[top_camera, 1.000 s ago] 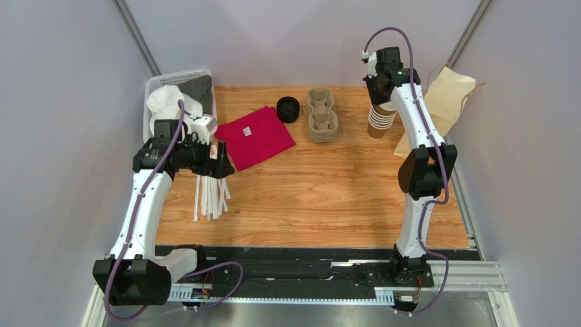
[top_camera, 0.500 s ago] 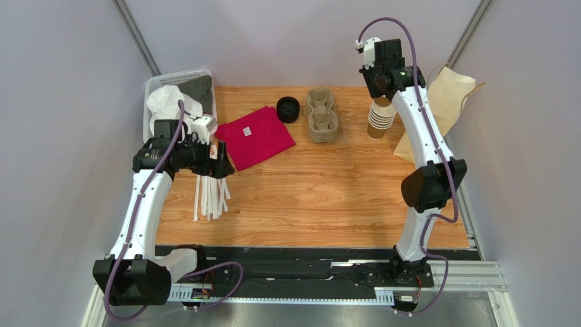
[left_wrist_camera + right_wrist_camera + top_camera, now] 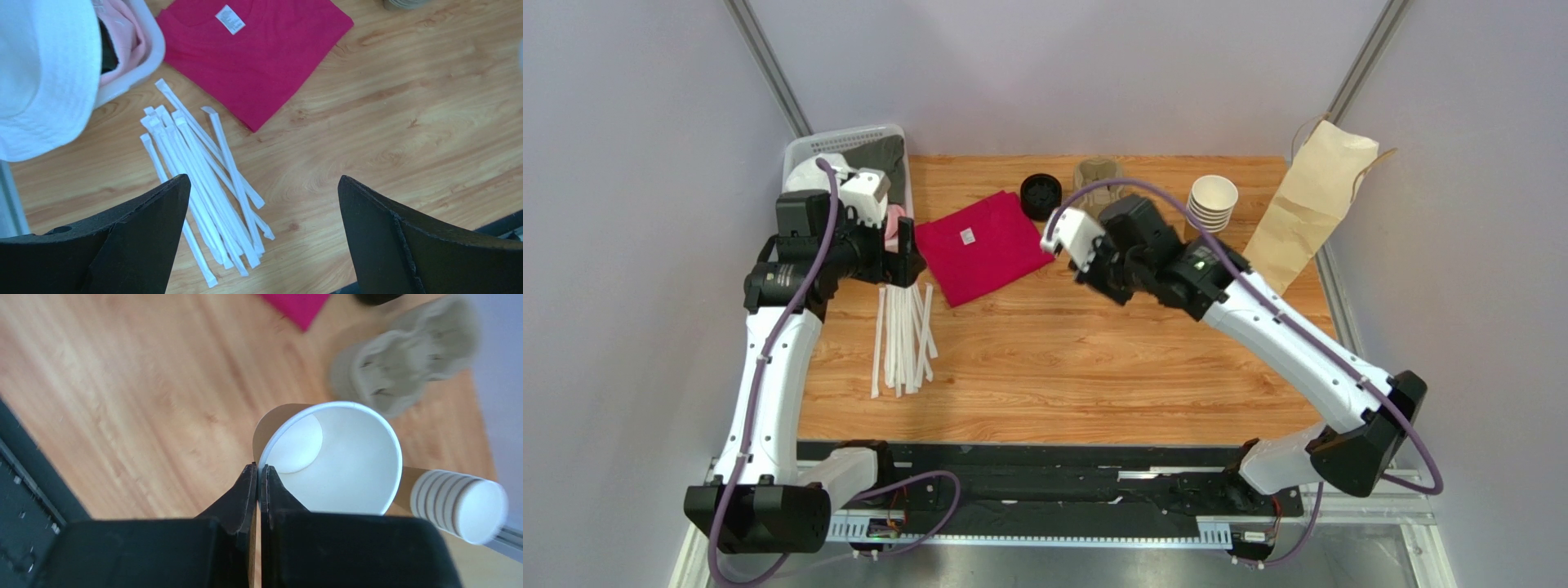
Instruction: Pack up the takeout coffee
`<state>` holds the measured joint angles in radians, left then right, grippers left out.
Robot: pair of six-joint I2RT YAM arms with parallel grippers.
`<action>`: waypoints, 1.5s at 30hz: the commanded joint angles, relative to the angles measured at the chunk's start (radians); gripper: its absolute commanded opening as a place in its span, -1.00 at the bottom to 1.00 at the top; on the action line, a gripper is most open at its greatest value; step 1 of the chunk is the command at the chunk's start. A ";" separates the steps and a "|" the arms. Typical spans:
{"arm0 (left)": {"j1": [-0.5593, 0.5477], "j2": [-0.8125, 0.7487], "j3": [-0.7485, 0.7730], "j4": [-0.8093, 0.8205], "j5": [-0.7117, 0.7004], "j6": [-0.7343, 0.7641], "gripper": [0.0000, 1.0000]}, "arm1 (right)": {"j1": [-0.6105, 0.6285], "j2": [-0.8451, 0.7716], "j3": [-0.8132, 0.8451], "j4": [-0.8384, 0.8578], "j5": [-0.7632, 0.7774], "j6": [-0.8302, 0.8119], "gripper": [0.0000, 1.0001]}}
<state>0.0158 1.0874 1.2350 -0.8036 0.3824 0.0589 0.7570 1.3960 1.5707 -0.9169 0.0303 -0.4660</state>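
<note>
Slipping risk: the cup (image 3: 344, 459) hangs from one narrow strip of its rim. I judge a jolt or a fast swing could twist it loose or let it drop.
Crushing risk: a harder squeeze would probably dent the paper rim, and a lid might then not seat.
Collision risk: the cup hangs tilted above the table, near the carrier (image 3: 399, 355) and the stack (image 3: 457, 505). A low sweep could knock either one.
Order risk: the cup is open-topped and white inside. The lids (image 3: 1041, 196) sit at the far side beside the cloth (image 3: 983, 245). Bagging the cup before capping it would leave the job short.
Right gripper (image 3: 258, 478): the fingers are almost together, clamped on the cup's rim. The wall sits between them, as far as I can tell.
Left gripper (image 3: 263, 184): the jaws are spread wide with nothing between them. It hangs above the straws (image 3: 202, 190), touching nothing.
Cup, whereabouts: in the right gripper, off the wood, over the middle of the table. No lidded cup shows anywhere.
Bag (image 3: 1314, 202): at the far right, beside the stack and well apart from the held cup.
</note>
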 commanded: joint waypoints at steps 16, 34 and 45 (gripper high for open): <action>0.004 0.091 0.018 0.063 -0.059 -0.106 0.98 | 0.347 0.090 -0.360 0.334 0.114 0.075 -1.00; 0.003 0.117 0.009 0.081 -0.059 -0.128 0.98 | 0.361 0.147 -0.417 0.377 0.071 0.122 -0.74; 0.003 0.164 0.093 0.076 0.010 -0.111 0.98 | 0.361 0.089 -0.351 0.288 0.036 0.121 0.13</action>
<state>0.0158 1.2289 1.2510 -0.7578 0.3458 -0.0555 1.1133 1.5440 1.1526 -0.5934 0.1017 -0.3481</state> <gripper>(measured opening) 0.992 0.503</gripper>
